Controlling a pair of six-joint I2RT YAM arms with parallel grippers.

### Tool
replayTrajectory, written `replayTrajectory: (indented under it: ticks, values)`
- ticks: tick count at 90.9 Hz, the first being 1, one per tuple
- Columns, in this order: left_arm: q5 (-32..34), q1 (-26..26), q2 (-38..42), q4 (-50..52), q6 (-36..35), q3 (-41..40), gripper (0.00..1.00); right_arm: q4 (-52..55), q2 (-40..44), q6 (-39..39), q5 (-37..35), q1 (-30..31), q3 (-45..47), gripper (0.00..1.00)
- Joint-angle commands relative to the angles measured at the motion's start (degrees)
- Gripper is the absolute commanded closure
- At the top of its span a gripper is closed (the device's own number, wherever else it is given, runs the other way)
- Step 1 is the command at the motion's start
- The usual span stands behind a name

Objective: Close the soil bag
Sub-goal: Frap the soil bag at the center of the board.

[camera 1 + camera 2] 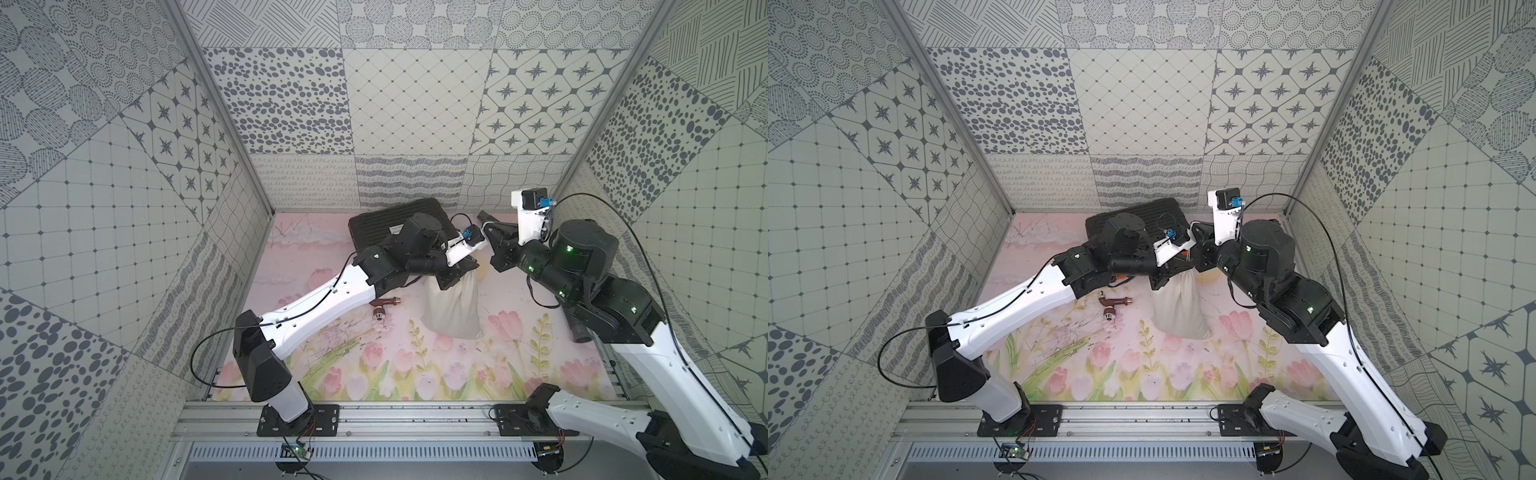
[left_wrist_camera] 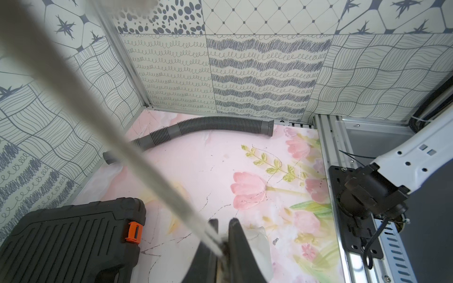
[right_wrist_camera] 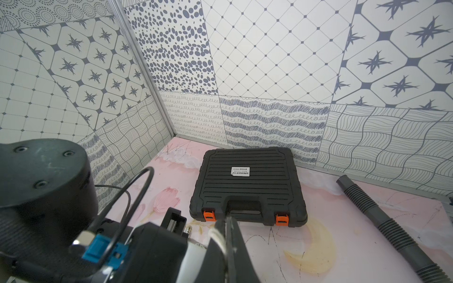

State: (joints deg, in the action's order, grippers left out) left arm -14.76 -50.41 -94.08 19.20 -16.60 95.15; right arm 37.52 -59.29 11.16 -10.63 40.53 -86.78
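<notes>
Top views: soil bag (image 1: 455,311) (image 1: 1179,309) hangs above mid-mat, in front of black tool case (image 1: 390,226). Left gripper (image 1: 449,282) is at its neck, right gripper (image 1: 486,222) just behind.

L wrist: jaws pinched together on cord (image 2: 152,174) by the bag cloth; cord looks taut.

R wrist: jaws together on white cord strands.

Judgement: L anchors neck while R pulls straight along cord, slow & steady. A jerk could swing the bag.

Walls (image 1: 415,104): patchwork grey-on-white patterned panels; floor (image 1: 415,374): pink mat, painted tulips; aluminium rail (image 1: 415,419) along front edge
</notes>
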Motion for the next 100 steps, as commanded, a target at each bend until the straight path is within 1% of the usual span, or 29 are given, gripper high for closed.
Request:
replayTrajectory:
  ticks: [1,19,29,37,48,60,100]
  values:
    - [4.89,-0.67,-0.79,2.51,-2.7,0.52,0.87,-9.13,1.66,0.19,-0.31,0.39,-4.21,1.0]
    - [13.69,-2.04,-1.17,4.27,-6.4,0.94,0.89,-9.13,1.49,-0.63,-1.13,0.35,-6.01,1.0]
    - [16.48,-2.55,-1.77,5.28,-7.55,1.17,0.89,-9.13,1.04,-1.14,-1.29,0.36,-7.15,1.0]
    - [17.29,-2.61,-1.87,5.86,-7.91,1.17,0.89,-8.96,0.56,-1.44,-1.17,0.38,-8.25,1.0]
    - [16.84,-2.67,-2.05,6.11,-8.49,1.14,0.87,-8.84,0.1,-1.77,-1.07,0.34,-9.64,1.0]
    - [17.1,-2.97,-2.32,8.55,-8.85,0.97,0.86,-8.78,-0.23,-2.1,-1.16,0.38,-10.89,1.0]
    - [20.78,-3.11,-1.77,8.48,-10.33,-0.83,0.87,-8.78,0.98,-2.99,-4.85,0.35,-12.44,1.0]
